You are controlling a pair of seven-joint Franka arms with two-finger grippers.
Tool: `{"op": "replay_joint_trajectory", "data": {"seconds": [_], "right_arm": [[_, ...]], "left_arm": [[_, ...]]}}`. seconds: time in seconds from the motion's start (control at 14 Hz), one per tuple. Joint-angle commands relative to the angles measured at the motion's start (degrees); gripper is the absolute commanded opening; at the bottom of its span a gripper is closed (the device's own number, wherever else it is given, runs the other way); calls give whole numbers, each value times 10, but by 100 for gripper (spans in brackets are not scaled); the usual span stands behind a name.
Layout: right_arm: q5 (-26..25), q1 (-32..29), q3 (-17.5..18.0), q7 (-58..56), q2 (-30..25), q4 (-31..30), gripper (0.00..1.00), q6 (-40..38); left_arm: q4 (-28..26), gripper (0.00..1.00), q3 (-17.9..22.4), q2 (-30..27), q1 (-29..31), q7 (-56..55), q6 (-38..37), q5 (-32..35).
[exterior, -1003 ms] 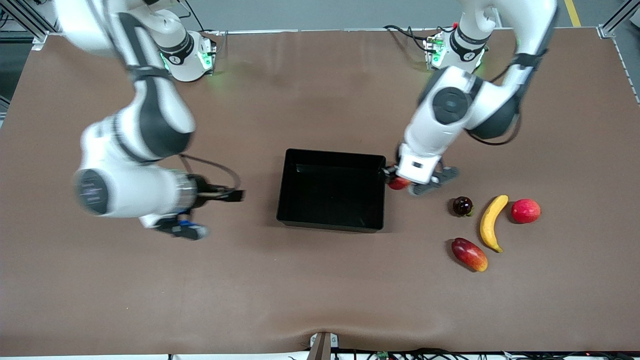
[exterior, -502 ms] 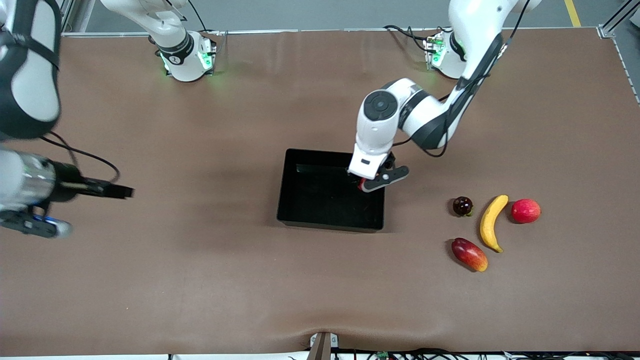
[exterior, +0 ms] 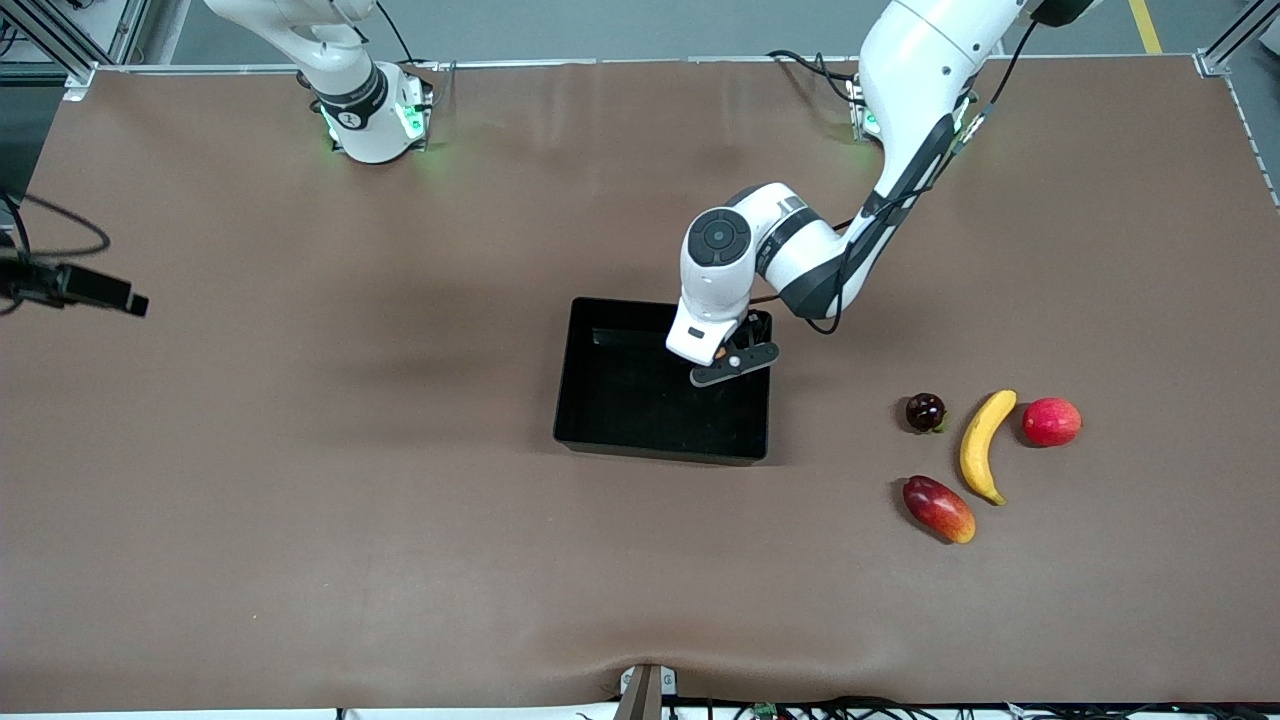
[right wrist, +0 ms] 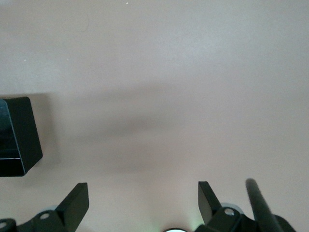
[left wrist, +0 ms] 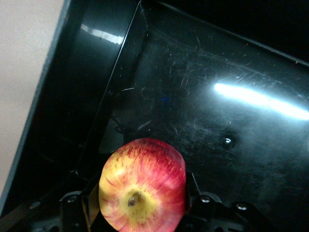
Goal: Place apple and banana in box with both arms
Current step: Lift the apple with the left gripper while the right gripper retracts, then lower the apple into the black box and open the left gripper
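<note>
My left gripper (exterior: 727, 362) hangs over the black box (exterior: 640, 410), inside its wall at the left arm's end, and is shut on the apple. In the left wrist view the apple (left wrist: 142, 186), red with yellow streaks and a pale stem dimple, sits between the fingers of the left gripper (left wrist: 142, 193) above the glossy box floor (left wrist: 217, 111). The banana (exterior: 984, 445) lies on the table toward the left arm's end. My right gripper (right wrist: 143, 198) is open and empty over bare table, with a box corner (right wrist: 19, 137) at the view's edge.
Beside the banana lie a smooth pinkish-red round fruit (exterior: 1051, 421), a dark round fruit (exterior: 925, 412) and a red-and-yellow mango-like fruit (exterior: 938, 508). A black part of the right arm (exterior: 75, 287) shows at the table's right-arm end.
My left gripper has carried the apple from the box's edge to over its inside. The right arm has swung away toward its end of the table, mostly out of the front view.
</note>
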Motion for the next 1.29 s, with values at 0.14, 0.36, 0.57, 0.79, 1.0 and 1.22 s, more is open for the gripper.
{"op": "replay_joint_trajectory", "data": {"seconds": [0.14, 0.36, 0.57, 0.79, 1.0, 1.22], "right_arm": [[-18, 1, 10, -5, -143, -198, 100, 98], [-20, 2, 11, -8, -140, -178, 100, 94], [-29, -2, 10, -55, -130, -160, 100, 94], [-43, -2, 10, -75, -118, -141, 100, 92], [-44, -2, 10, -75, -112, -141, 100, 92], [-44, -3, 10, -75, -106, -141, 100, 90]], "left_arm": [[8, 0, 2, 14, -13, -17, 5, 15], [8, 53, 2, 20, -13, -15, 5, 15], [15, 100, 2, 18, -18, -9, 5, 15], [25, 100, 2, 9, -19, -7, 0, 15], [34, 100, 2, -19, -11, -4, -2, 11], [43, 100, 3, -56, 22, 20, -38, 9]]}}
